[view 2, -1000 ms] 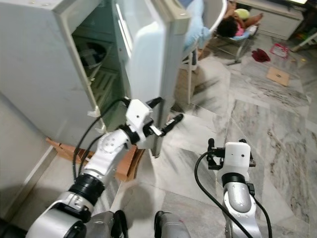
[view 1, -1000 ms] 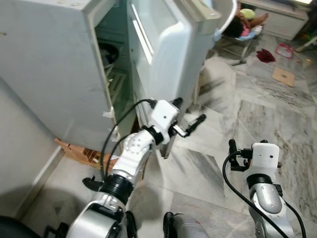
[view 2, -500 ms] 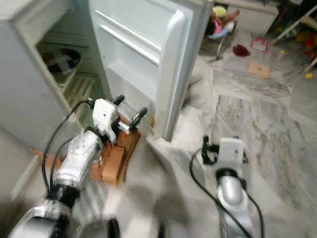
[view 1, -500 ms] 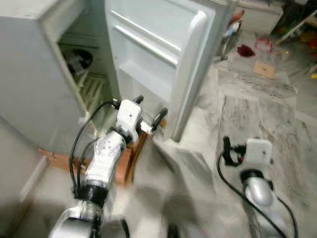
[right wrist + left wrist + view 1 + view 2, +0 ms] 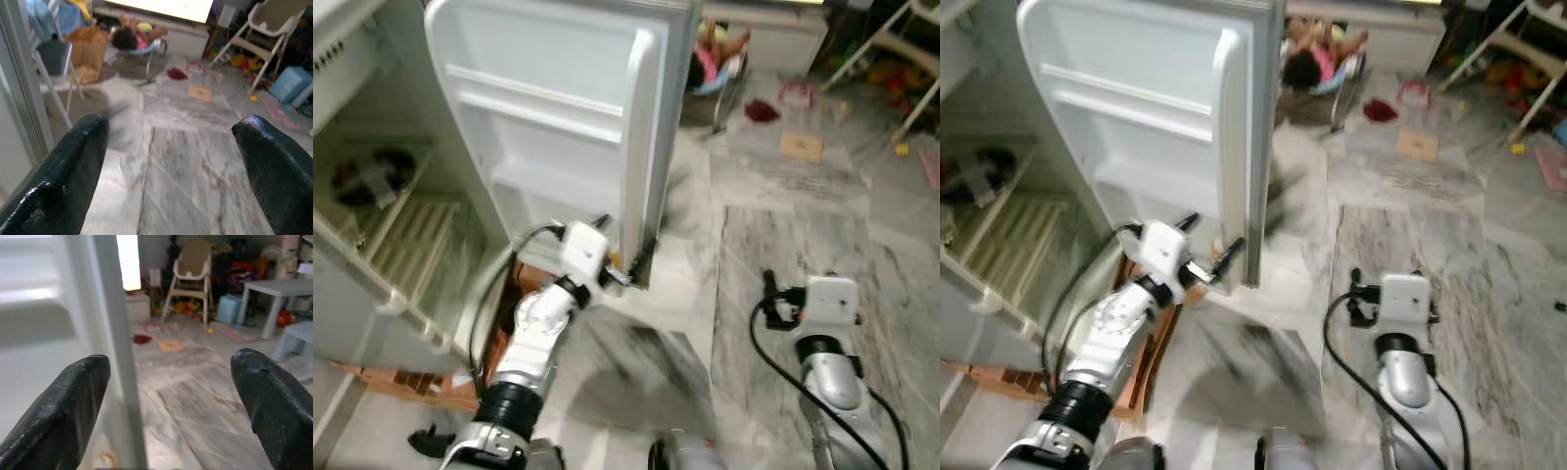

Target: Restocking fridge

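Fridge: standing open at the robot's left, dark bowl sitting on its wire shelf.
Fridge door: white, swinging wide, shelves bare.
Left gripper: spreading wide, straddling the door's edge.
Right gripper: gaping, holding nothing, hanging over marble floor.

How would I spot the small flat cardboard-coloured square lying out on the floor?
Start at the open white fridge door and look past its edge across the grey marble floor. Beyond lies a tan square flat on the tiles. The dark red crumpled thing beside it is rumpled, not flat.
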`<state>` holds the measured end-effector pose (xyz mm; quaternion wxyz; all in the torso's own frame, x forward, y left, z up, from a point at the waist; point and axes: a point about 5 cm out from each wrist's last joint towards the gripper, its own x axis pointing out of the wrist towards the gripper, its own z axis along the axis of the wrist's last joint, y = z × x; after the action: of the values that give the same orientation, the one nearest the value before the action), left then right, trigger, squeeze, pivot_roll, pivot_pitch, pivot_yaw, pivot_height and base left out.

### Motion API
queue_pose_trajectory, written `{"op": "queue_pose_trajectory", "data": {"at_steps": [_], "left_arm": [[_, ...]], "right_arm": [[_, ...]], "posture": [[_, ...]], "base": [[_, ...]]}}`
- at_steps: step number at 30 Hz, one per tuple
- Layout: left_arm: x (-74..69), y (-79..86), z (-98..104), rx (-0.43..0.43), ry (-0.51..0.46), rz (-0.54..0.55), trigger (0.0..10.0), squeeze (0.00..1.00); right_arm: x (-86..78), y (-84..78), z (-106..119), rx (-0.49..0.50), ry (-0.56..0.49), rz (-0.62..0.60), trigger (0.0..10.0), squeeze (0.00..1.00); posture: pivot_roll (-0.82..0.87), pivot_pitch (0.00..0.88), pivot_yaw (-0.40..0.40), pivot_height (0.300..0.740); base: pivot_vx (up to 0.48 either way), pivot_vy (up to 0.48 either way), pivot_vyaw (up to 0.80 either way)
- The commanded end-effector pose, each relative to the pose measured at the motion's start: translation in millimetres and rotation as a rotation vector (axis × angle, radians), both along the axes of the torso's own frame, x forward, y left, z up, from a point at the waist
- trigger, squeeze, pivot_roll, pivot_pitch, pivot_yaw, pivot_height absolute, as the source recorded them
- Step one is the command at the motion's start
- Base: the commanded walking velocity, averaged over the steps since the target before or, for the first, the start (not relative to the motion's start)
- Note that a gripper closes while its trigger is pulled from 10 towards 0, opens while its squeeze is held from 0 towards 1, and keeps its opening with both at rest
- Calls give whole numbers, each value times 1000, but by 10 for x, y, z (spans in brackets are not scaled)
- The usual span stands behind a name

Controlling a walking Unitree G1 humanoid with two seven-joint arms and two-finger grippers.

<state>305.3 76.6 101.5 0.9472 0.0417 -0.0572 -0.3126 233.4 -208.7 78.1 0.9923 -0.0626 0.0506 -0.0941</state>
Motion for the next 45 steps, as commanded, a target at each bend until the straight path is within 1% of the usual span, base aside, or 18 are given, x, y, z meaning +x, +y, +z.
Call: {"op": "queue_pose_trajectory", "data": {"at_steps": [1, 8, 16, 19, 23, 25, 28, 29, 32, 35, 37, 38, 39, 43, 44, 45], "left_arm": [[36, 88, -1, 16, 4, 42, 10000, 0], [79, 46, 9, 32, -3, 57, 10000, 0], [160, -105, 37, 45, -1, 33, 10000, 0], [200, -112, 67, 45, -6, 53, 10000, 0], [192, -36, 62, 41, -16, 74, 10000, 0], [144, 41, 18, 52, -19, 77, 10000, 0], [104, 113, 11, 49, -28, 83, 10000, 0], [81, 156, 28, 39, -39, 90, 10000, 0], [36, 217, 83, 9, -53, 89, 10000, 0], [-28, 303, 125, 9, -62, 114, 10000, 0], [-100, 383, 131, 30, -72, 127, 10000, 0], [-100, 383, 131, 30, -72, 127, 10000, 0], [-138, 464, 105, 44, -64, 165, 10000, 0], [-227, 594, 66, 75, -51, 218, 10000, 0], [-252, 648, 66, 72, -41, 249, 10000, 0], [-257, 661, 65, 72, -38, 258, 10000, 0]], "right_arm": [[26, 79, 4, 20, -7, 25, 10000, 0], [20, 79, 0, 18, -9, 25, 10000, 0], [22, 85, 3, 16, -11, 25, 10000, 0], [22, 87, 4, 14, -12, 24, 10000, 0], [18, 80, 8, 12, -15, 17, 10000, 0], [17, 81, 4, 13, -15, 16, 10000, 0], [25, 85, -1, 13, -13, 20, 10000, 0], [31, 88, -4, 13, -12, 23, 10000, 0], [46, 92, -1, 13, -13, 30, 10000, 0], [61, 93, 7, 11, -17, 34, 10000, 0], [71, 85, 9, 7, -18, 36, 10000, 0], [71, 85, 9, 7, -18, 36, 10000, 0], [79, 87, 10, -4, -14, 41, 10000, 0], [109, 81, 15, -2, -20, 43, 10000, 0], [139, 89, 52, -9, -37, 51, 10000, 0], [146, 91, 60, -11, -41, 53, 10000, 0]], "posture": [[-46, 88, -44, 740], [-53, 92, -42, 740], [-59, 96, -42, 740], [-65, 94, -39, 740], [-67, 93, -36, 740], [-64, 94, -36, 740], [-52, 96, -40, 740], [-49, 95, -43, 740], [-39, 98, -47, 740], [-28, 103, -44, 740], [-17, 108, -40, 740], [-17, 108, -40, 740], [-10, 114, -38, 740], [4, 125, -27, 740], [12, 136, -19, 740], [12, 136, -19, 740]], "base": [[480, 0, 0], [480, 0, 0], [480, 0, 0], [480, 0, 0], [298, 0, 0], [0, 0, 0], [0, 0, 0], [0, 0, 0], [0, 0, 0], [0, 0, 0], [0, 0, 0], [0, 0, 0], [0, 0, 0], [0, 0, -600], [0, -446, -800], [0, -446, -800]]}}
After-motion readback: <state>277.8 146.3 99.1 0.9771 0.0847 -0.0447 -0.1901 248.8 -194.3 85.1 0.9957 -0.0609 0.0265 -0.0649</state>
